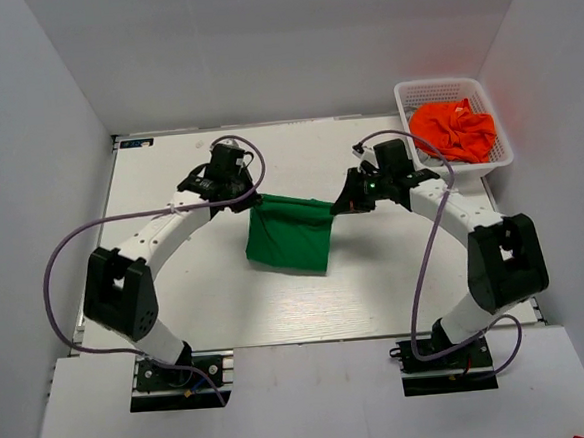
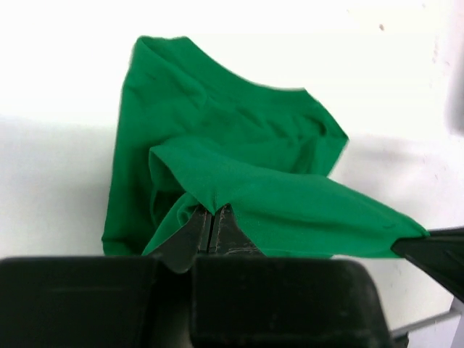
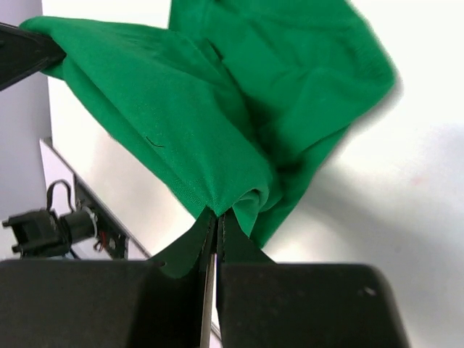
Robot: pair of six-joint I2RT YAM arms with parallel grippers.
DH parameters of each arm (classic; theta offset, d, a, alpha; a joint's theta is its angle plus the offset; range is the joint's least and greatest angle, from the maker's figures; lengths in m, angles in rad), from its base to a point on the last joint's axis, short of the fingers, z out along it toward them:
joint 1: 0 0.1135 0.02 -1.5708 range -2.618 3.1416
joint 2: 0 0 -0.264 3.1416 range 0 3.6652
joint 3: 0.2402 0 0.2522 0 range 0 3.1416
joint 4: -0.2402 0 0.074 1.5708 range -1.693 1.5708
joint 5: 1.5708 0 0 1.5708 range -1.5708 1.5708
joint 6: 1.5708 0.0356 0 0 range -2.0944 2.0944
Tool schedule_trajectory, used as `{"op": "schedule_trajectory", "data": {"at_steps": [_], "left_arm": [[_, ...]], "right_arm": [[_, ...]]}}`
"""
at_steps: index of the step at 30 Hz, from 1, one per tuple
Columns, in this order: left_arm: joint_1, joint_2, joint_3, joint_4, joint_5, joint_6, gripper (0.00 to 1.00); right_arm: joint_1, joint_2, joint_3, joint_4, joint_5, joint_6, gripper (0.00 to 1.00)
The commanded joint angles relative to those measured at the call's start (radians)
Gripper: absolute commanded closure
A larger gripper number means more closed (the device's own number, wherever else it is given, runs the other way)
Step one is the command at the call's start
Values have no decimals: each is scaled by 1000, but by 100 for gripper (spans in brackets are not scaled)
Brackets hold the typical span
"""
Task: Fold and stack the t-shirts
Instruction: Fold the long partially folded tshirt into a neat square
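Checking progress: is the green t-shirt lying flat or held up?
Held up: the left gripper and right gripper each pinch an edge of the green t-shirt.

Soft matt fine-knit deep green cloth t-shirt (image 1: 291, 237), soft matt bright orange cloth t-shirt (image 1: 453, 130), smooth slightly shiny white plastic lattice basket (image 1: 438, 81), smooth white desk (image 1: 228, 304), matt black plastic left pincer (image 2: 212, 217) and right pincer (image 3: 217, 217).

A pale, wood-grained table (image 1: 207, 295) filled the floor of the enclosure, with plain white walls (image 1: 279, 39) closing it in at the back and on both sides. A white plastic lattice basket (image 1: 439, 82) sat at its far right corner. At the far left corner lay a small dark mark (image 1: 137, 143), possibly a sticker.
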Motion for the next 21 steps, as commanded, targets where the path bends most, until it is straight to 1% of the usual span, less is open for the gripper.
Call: {"op": "schedule_trajectory", "data": {"at_steps": [1, 3, 4, 5, 7, 8, 9, 10, 11, 12, 13, 14, 15, 17, 19, 20, 21], "left_arm": [[47, 75, 64, 14, -59, 16, 98], [58, 114, 77, 23, -45, 16, 98], [69, 153, 108, 23, -36, 16, 98], [69, 174, 122, 23, -36, 16, 96], [92, 210, 152, 37, -19, 16, 86], [92, 244, 152, 52, -4, 16, 80], [103, 261, 174, 66, 13, 27, 72], [112, 276, 184, 91, 36, 40, 66], [112, 290, 195, 102, 36, 50, 39], [112, 313, 222, 102, 36, 50, 27], [126, 322, 236, 102, 36, 50, 16], [126, 332, 251, 102, 22, 50, 0], [138, 332, 289, 82, 22, 50, 0], [138, 335, 302, 54, 31, 61, 0], [138, 304, 253, 89, 83, 80, 0], [138, 260, 189, 149, 102, 80, 0], [138, 237, 157, 181, 143, 80, 0]], "right_arm": [[-38, 52, 70, 35, 0, -10, 100], [-53, 95, 87, 48, -4, -4, 100], [-58, 115, 95, 54, -6, -5, 100], [-64, 129, 119, 52, -6, -8, 100], [-70, 178, 141, 54, -6, -13, 100], [-72, 190, 165, 55, -7, -13, 89], [-78, 202, 174, 57, -7, -11, 84], [-78, 236, 193, 57, -4, -20, 76], [-81, 250, 223, 57, 22, -22, 58], [-84, 271, 237, 56, 36, -54, 32], [-84, 293, 278, 49, 74, -65, 12], [-88, 314, 332, 37, 85, -71, 10], [-84, 320, 372, -18, 99, -95, 10], [-79, 301, 382, -36, 120, -112, 10], [-75, 269, 327, -12, 119, -117, 10], [-75, 212, 304, -1, 111, -114, 10], [-76, 192, 228, 11, 96, -110, 10]]}}
